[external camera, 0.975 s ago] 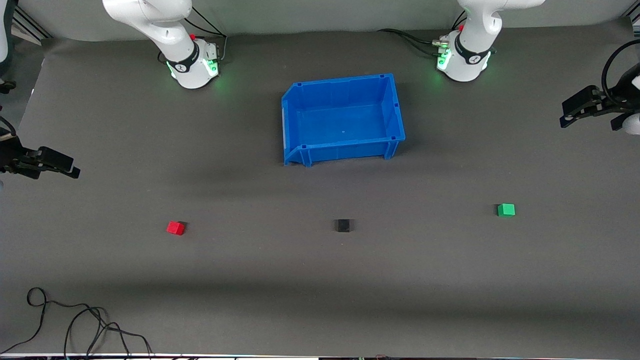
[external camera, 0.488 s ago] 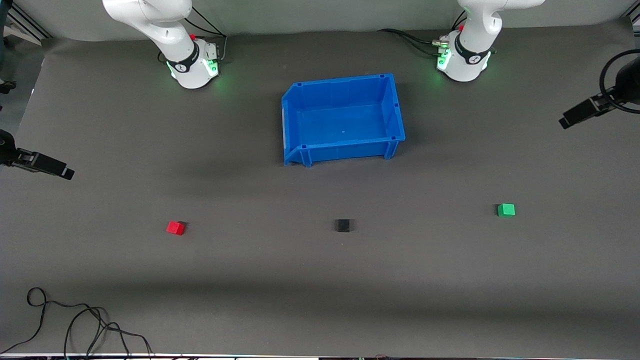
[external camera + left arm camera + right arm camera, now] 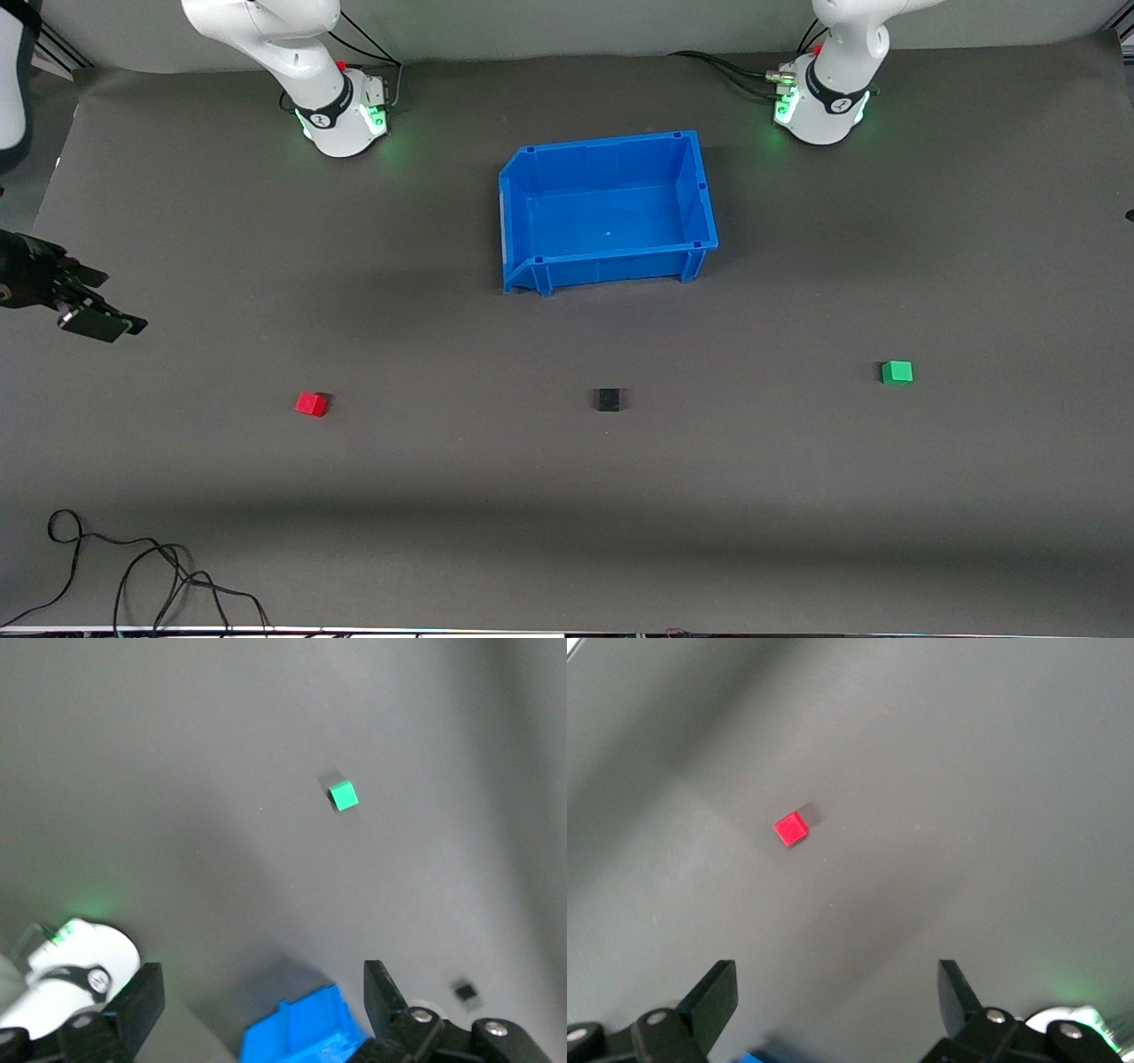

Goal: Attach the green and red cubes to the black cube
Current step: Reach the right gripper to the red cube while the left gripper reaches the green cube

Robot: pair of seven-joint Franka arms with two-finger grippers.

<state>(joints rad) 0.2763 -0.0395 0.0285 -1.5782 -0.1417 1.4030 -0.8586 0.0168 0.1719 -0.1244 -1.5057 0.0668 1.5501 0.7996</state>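
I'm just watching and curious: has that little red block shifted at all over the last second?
No. The red cube lies in the same spot on the table, as far from the blue bin and the black cube as before.

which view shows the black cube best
The front view: the black cube sits in plain sight on the table, between the red cube and green cube, nearer the camera than the bin. The left wrist view shows it as a small dark cube in the lower right. The right wrist view doesn't show it.
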